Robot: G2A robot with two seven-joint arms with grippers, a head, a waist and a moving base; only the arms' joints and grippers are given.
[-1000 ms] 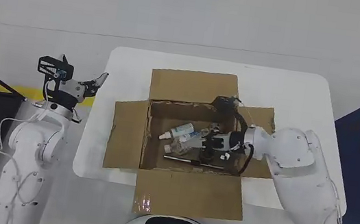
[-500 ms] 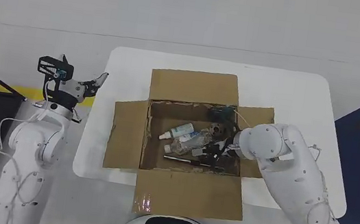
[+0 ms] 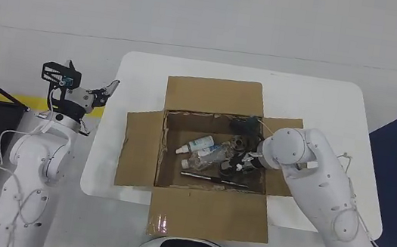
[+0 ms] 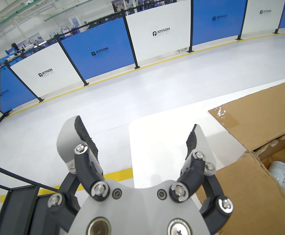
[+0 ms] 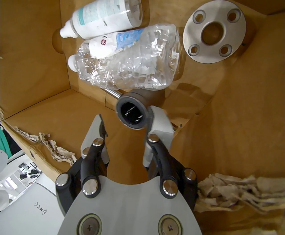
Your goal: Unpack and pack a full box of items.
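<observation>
Several items lie in the open cardboard box (image 3: 214, 95): white bottle (image 5: 104, 15), crushed clear bottle (image 5: 133, 66), metal flange (image 5: 214, 50), dark bearing (image 5: 144, 95). The right gripper (image 5: 127, 114), fingers apart, straddles the bearing. The left gripper (image 4: 136, 124), fingers spread, hangs beside the white table (image 3: 322, 110).

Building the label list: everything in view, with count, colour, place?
cardboard box: 1, brown, flaps open, on table
table: 1, white, under box
white bottle: 1, teal label, lying in box
crushed bottle: 1, clear, in box, against white bottle
flange: 1, silver, four holes, box floor
cylinder: 1, dark, hollow, box floor
rod: 1, silver, partly under crushed bottle
left gripper: open, empty, beside table's left edge
right gripper: open, inside box, at cylinder
</observation>
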